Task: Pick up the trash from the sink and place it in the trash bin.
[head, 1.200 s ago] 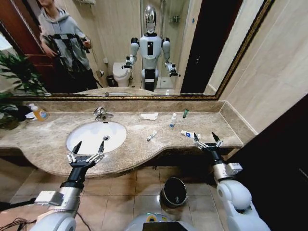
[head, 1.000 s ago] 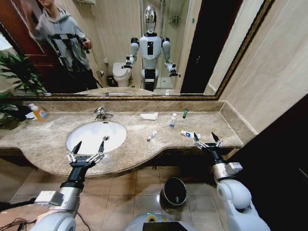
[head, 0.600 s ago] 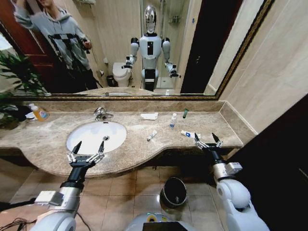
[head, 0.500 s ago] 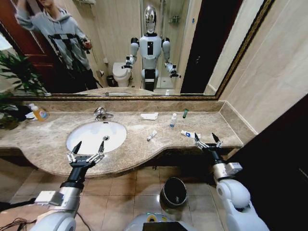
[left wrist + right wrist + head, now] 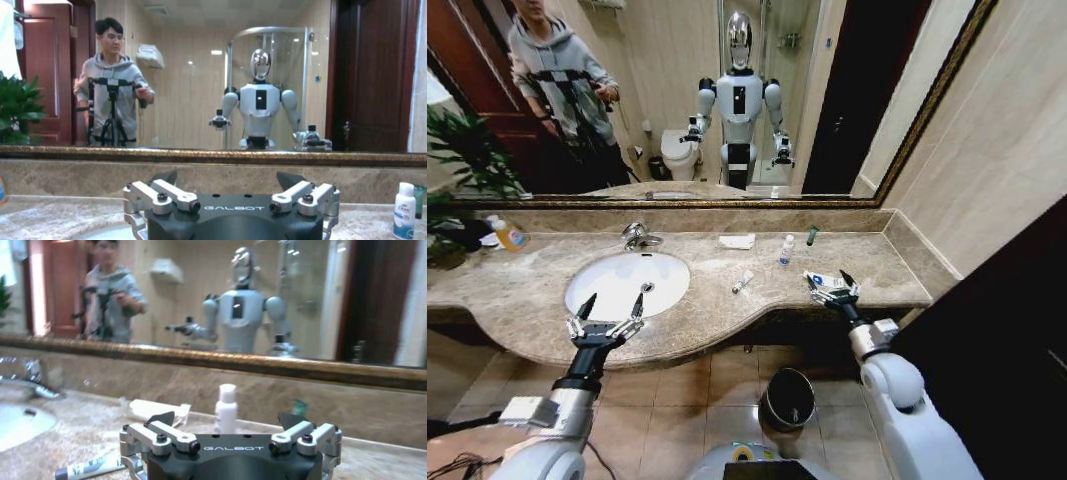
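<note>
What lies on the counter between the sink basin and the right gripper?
In the head view, a small white tube lies on the marble between the sink and the open right gripper.

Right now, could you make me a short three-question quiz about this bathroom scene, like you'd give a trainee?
1. True or false: the right gripper is open above the white-blue tube.
2. Which sits nearest the faucet? A) flat white packet B) green-capped tube C) trash bin
3. Fill in: the left gripper hovers at the front edge of the ____.

Key:
1. True.
2. A.
3. Sink; its fingers are spread and hold nothing.
</note>
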Controlling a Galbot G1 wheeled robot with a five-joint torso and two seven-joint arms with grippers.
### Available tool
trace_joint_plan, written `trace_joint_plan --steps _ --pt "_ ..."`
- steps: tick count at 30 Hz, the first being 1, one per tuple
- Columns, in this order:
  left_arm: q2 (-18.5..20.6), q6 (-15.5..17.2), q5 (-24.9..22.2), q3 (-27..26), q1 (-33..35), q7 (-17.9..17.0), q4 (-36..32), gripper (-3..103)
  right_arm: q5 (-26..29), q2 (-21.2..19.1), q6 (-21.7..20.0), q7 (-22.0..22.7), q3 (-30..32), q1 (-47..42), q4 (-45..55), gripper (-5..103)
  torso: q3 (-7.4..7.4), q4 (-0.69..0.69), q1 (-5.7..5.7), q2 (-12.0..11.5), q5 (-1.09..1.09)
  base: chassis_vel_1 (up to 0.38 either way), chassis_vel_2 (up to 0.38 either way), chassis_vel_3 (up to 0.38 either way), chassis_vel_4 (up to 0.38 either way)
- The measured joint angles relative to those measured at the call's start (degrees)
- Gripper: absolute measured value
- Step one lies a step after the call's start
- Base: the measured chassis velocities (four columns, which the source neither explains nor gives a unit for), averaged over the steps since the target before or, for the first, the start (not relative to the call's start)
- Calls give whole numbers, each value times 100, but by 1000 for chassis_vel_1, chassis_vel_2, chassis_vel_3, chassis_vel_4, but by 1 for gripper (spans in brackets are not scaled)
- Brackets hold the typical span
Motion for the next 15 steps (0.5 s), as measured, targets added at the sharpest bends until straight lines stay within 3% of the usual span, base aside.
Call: trace_joint_plan --steps 6,15 --pt "0 0 0 -1 0 -1 0 100 -224 -298 102 -89 -772 1130 -1205 100 0 4 1 0 0 0 0 0 0" --pt "0 0 0 0 0 -1 0 100 -183 -788 537 -461 -536 1353 -2392 100 0 0 1 0 1 0 0 0 0"
